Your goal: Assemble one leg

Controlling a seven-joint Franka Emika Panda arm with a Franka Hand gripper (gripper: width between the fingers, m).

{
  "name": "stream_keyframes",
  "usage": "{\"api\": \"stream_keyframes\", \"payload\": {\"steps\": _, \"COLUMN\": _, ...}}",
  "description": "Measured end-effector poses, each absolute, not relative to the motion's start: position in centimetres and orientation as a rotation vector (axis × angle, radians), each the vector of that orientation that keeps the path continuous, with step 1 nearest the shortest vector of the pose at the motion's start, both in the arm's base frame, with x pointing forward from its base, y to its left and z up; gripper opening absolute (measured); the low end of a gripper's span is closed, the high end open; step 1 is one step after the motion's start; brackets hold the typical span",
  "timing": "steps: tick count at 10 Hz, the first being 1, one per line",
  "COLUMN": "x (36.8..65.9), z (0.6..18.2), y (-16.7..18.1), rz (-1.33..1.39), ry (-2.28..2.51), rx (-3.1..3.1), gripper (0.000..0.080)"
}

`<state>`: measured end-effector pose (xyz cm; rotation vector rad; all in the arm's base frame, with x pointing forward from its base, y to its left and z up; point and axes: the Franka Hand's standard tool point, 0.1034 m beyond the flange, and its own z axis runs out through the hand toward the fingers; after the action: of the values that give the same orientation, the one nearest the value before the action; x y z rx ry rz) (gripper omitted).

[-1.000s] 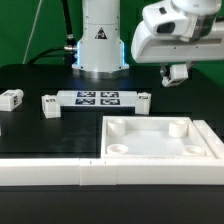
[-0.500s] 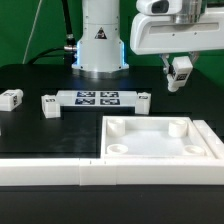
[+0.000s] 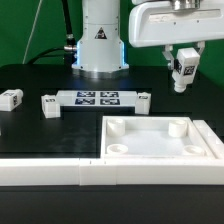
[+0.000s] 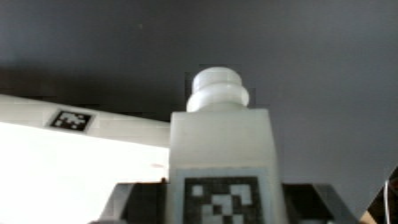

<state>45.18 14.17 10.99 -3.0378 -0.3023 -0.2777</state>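
My gripper (image 3: 183, 62) hangs in the air at the exterior view's upper right, shut on a white leg (image 3: 183, 70) with a marker tag on its face. The leg hangs slightly tilted, well above the black table, behind the far right corner of the white square panel (image 3: 160, 139). In the wrist view the leg (image 4: 222, 130) stands out between my dark fingers (image 4: 139, 200), its round peg end pointing away and a tag near my gripper (image 4: 222, 205). Two more legs (image 3: 11, 98) (image 3: 48, 104) lie on the table at the exterior view's left.
The marker board (image 3: 98, 98) lies flat in front of the robot base (image 3: 100, 45), with a small white block (image 3: 143, 99) at its right end. A long white rail (image 3: 50, 172) runs along the front. The panel has round sockets in its corners.
My gripper has carried the leg a little toward the exterior view's right and slightly upward, and the wrist has turned to a smaller tilt. The other parts have not moved.
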Motion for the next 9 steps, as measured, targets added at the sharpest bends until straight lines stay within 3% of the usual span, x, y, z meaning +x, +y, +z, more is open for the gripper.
{"api": "stream_keyframes", "payload": {"steps": 3, "x": 45.2, "z": 10.9, "y": 14.0, "rz": -0.272, "ry": -0.318, "rx": -3.039, "gripper": 0.0287}}
{"api": "stream_keyframes", "payload": {"steps": 9, "x": 54.7, "z": 11.8, "y": 13.1, "rz": -0.335, "ry": -0.518, "rx": -3.006, "gripper": 0.0287}}
